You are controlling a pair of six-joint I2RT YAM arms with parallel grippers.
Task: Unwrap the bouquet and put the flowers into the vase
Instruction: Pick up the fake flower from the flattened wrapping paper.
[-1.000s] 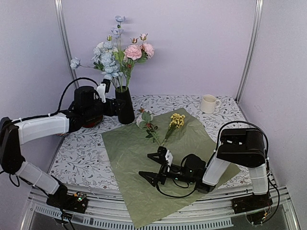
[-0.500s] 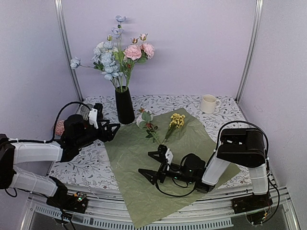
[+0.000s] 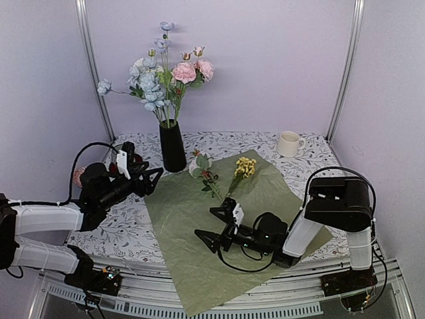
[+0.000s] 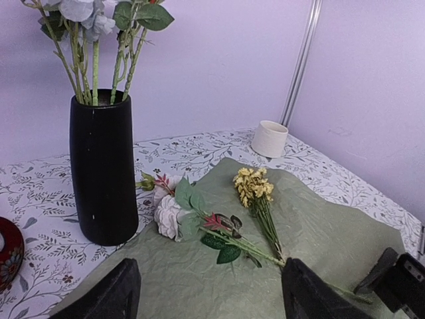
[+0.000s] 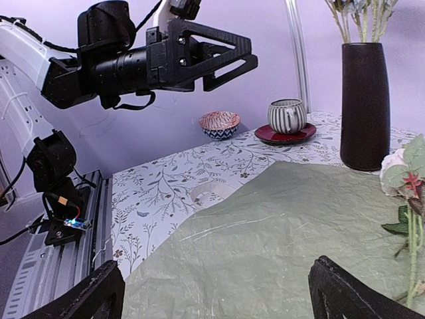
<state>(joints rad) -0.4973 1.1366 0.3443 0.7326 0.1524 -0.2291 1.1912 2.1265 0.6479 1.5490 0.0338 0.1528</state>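
P1: Lilac walls, floral-print table (image 3: 116, 229). Where's the wrap?

P2: Paper wrap (image 3: 179, 222) is opened out flat mid-table, olive-green side up. Its near corner hangs over the front edge.

P1: Vase?

P2: Black vase (image 3: 172, 147) stands upright at the back, just beside the wrap's far-left edge. Flowers (image 3: 156, 80) stand in it: blue, white, pink, stems down the neck.

P1: Any outside it?

P2: Two, lying on the far part of the wrap. Pink-white bloom (image 3: 199, 166) with leaves has its head toward the vase. Yellow cluster (image 3: 245, 166) is just right of it, and their stem ends converge.

P1: Claws?

P2: Left gripper (image 3: 154, 181) has its jaws wide with nothing between them. It hovers over the cloth at the wrap's left edge. Right gripper (image 3: 204, 222) is spread fully and empty, low over the wrap on the near side of the loose stems, pointing left.

P1: Clutter?

P2: White mug (image 3: 289, 143) back right. Striped cup (image 5: 287, 116) on red saucer (image 5: 292, 138) and small bowl (image 5: 219, 124) on the left side. Pale loop (image 5: 207, 193) on the cloth by the wrap's edge, maybe ribbon, too faint to call.
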